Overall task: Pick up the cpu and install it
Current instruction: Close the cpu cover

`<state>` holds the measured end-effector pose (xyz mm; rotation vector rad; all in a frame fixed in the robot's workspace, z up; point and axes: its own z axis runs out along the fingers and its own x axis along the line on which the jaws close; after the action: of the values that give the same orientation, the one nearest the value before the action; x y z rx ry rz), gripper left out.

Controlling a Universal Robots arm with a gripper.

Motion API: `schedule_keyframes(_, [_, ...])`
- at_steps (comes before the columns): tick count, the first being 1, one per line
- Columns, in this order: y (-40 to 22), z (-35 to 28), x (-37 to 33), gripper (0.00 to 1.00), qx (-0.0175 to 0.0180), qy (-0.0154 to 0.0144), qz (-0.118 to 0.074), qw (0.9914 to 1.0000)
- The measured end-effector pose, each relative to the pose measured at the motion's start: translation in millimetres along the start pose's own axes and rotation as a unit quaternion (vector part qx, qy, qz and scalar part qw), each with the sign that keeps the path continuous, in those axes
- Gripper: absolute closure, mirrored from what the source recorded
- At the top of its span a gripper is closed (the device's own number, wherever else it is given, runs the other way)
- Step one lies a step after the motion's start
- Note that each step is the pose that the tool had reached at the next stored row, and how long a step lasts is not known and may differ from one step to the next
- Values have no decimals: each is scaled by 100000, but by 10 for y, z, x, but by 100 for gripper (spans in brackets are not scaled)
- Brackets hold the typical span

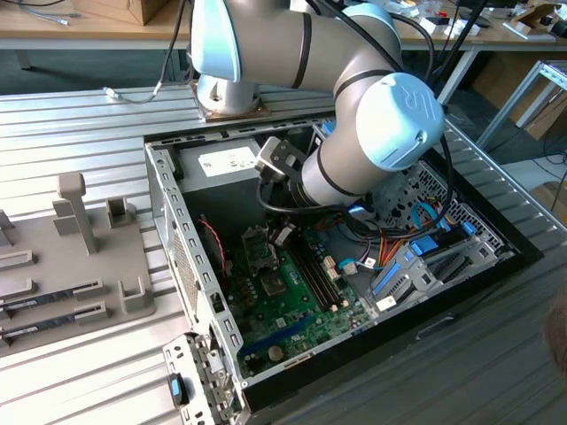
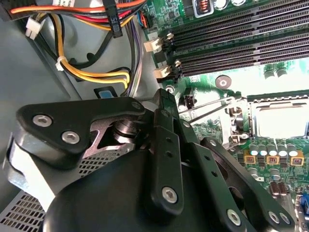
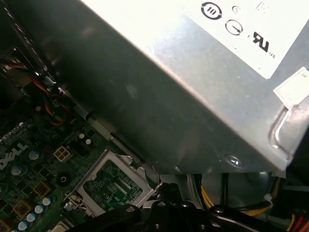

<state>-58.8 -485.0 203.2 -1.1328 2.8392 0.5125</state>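
My gripper [image 2: 163, 96] hangs low inside the open computer case [image 1: 168, 221], over the green motherboard [image 1: 283, 305]. Its black fingers meet at the tips and I see nothing between them. In the first wrist view the gripper [image 3: 169, 189] is just beside the metal-framed processor socket [image 3: 113, 186]. In the second wrist view the socket [image 2: 279, 120] holds a pale silvery square. I cannot tell whether that square is the cpu. In the exterior view the gripper shows beside the arm [image 1: 354, 168], and the socket [image 1: 255, 248] lies just below it.
The grey power supply box [image 3: 193, 72] looms close over the gripper. Bundled coloured cables [image 2: 96, 72] run beside it, and memory slots [image 2: 231, 43] lie past the socket. A bare dark chip [image 1: 273, 283] sits mid-board. A grey fixture tray [image 1: 80, 257] lies at the exterior view's left.
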Motion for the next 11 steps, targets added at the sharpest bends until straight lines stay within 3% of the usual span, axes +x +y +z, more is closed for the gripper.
schedule_keyframes(5, [-12, -20, 13, 89, -238, -217, -34, 99999])
schedule_keyframes(11, [-21, -64, 26, 89, -788, -729, -97, 99994])
